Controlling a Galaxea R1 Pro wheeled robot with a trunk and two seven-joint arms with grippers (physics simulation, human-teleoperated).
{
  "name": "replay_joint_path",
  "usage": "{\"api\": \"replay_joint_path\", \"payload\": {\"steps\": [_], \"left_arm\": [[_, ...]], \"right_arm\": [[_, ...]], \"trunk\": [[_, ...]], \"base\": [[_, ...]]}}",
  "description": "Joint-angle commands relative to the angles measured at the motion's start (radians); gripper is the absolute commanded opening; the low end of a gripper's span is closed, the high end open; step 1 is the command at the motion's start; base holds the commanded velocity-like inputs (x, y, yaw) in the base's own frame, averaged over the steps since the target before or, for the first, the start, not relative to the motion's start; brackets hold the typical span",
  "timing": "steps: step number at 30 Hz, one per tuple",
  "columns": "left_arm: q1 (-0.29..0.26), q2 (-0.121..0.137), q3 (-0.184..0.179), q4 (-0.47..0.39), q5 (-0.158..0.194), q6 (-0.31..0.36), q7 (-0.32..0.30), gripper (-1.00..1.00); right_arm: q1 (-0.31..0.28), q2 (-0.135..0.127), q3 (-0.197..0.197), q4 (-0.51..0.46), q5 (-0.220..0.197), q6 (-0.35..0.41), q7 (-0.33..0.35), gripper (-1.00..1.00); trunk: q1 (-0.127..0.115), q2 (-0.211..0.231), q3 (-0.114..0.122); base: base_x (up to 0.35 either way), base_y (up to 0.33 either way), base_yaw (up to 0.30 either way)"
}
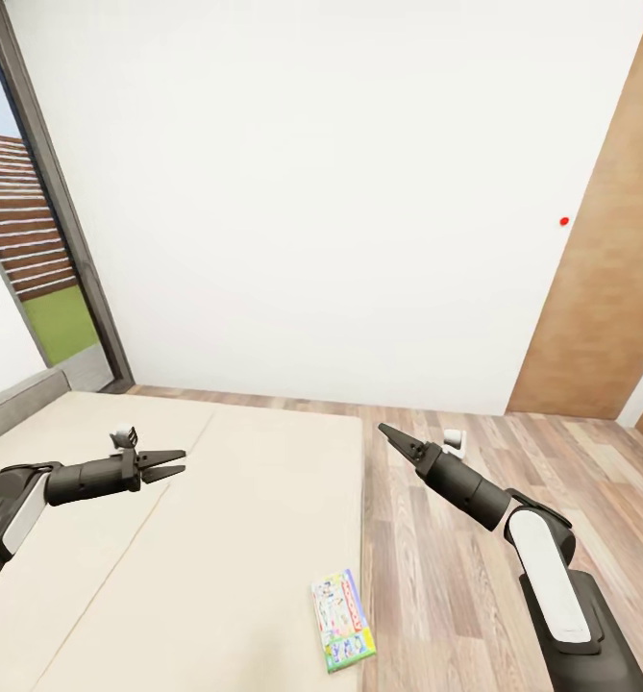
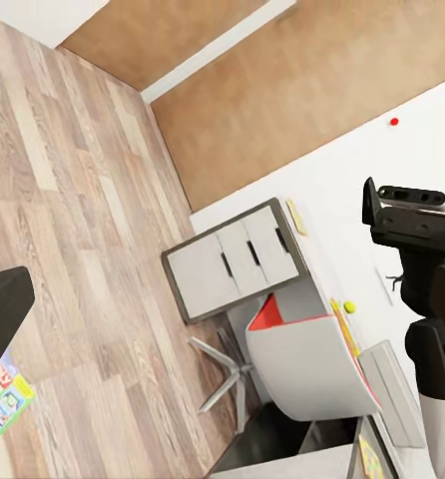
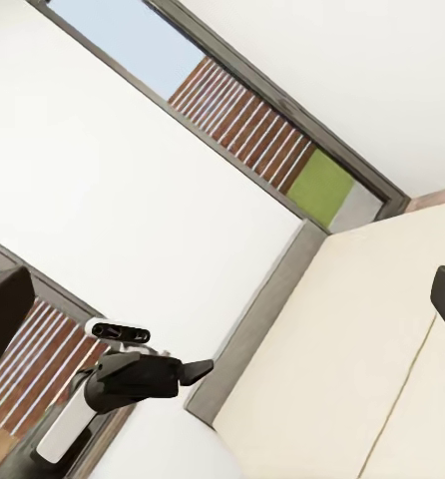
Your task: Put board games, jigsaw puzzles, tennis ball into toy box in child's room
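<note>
We're at the bed [image 1: 167, 538], and 1 board game [image 1: 343, 619] lies flat on the mattress at its near right corner, close to the edge by the wood floor [image 1: 475, 577]. This looks like the pickup step for the bed games; only 1 is in sight here. Left gripper [image 1: 172, 465] hovers over the middle of the bed, jaws spread and holding nothing. Right gripper [image 1: 390, 434] hangs above the bed's right edge, farther away than the game, jaws spread wide open, nothing between them. Next move, I'd say: bring the right arm back toward the robot and down over the box, jaws spread wide enough to take its edge. The box is flat on a soft surface, so getting under it may be awkward.

Left wrist view looks across to the worktop [image 2: 322, 239], a chair [image 2: 307, 364] tucked by it, and the ball [image 2: 349, 307] sitting on top. Nothing blocks the reach.
</note>
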Motion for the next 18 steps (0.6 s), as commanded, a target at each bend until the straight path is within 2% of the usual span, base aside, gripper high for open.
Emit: {"api": "replay_joint_path", "payload": {"steps": [1,12,18], "left_arm": [[-0.001,0.0,-0.001,0.0,0.003,0.009,-0.001,1.0],[-0.001,0.0,-0.001,0.0,0.003,0.009,-0.001,1.0],[-0.001,0.0,-0.001,0.0,0.003,0.009,-0.001,1.0]], "right_arm": [[-0.001,0.0,-0.001,0.0,-0.002,0.007,0.001,1.0],[-0.001,0.0,-0.001,-0.001,-0.002,0.007,0.001,1.0],[-0.001,0.0,-0.001,0.0,-0.002,0.007,0.001,1.0]], "trunk": [[0.001,-0.002,-0.001],[0.001,-0.002,0.017],[0.001,-0.002,0.027]], "base": [[0.0,0.0,0.061],[0.0,0.0,0.062],[0.0,-0.088,0.062]]}}
